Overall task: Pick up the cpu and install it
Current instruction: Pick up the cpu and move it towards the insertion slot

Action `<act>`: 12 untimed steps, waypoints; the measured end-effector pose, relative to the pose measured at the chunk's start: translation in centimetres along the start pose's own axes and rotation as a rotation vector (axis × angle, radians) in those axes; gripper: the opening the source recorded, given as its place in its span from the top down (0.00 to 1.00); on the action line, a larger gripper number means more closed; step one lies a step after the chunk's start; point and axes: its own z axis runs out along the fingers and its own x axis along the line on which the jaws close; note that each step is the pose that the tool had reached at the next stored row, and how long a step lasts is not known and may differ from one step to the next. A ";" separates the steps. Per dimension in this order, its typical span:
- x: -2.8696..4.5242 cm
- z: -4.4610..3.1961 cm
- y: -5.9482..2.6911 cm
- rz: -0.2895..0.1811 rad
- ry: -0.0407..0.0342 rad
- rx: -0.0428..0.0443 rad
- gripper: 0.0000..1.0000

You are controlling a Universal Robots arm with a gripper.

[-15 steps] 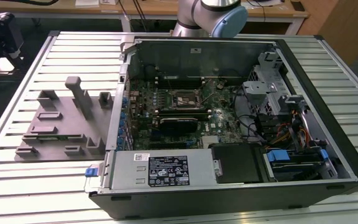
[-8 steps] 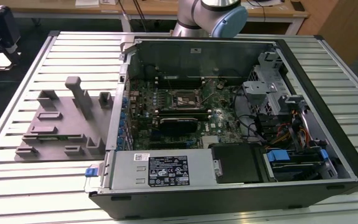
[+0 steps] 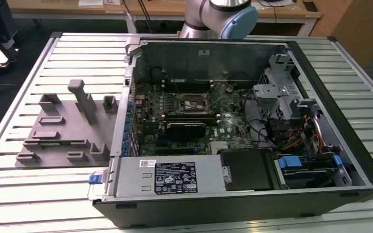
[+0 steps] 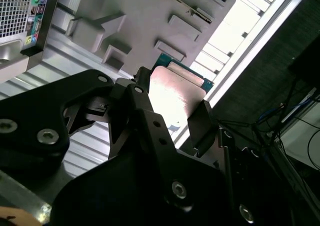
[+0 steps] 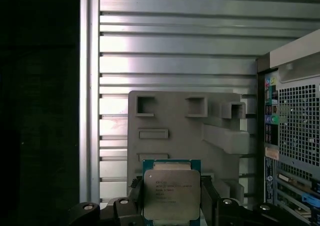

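Note:
The cpu (image 5: 171, 195), a small square chip with a silver top and a green edge, sits between my gripper's (image 5: 171, 202) two black fingers (image 5: 208, 200), which are shut on its sides. In the second wrist view the cpu (image 4: 175, 88) glares bright between the same fingers (image 4: 134, 102) of the gripper (image 4: 169, 108). It hangs above the grey moulded fixture (image 5: 175, 131) and the slatted table beside the computer case. In the exterior view the open case (image 3: 342, 63) lies on its side, with the black socket frame (image 3: 193, 103) in the middle of the motherboard.
The grey fixture (image 3: 63, 131) with upright posts and pockets lies on the slatted metal table (image 3: 18, 194) at the exterior view's left of the case. The case's perforated rear panel (image 5: 297, 131) stands well away from the gripper. A power supply (image 3: 167, 177) and drive cage (image 3: 310, 167) fill the case's near side.

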 end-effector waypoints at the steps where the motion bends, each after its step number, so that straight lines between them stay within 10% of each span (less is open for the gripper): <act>1: -0.01 -0.16 0.01 0.000 -0.0006 0.0000 0.45; 12: -0.13 -1.89 0.07 0.000 -0.0066 -0.0001 0.45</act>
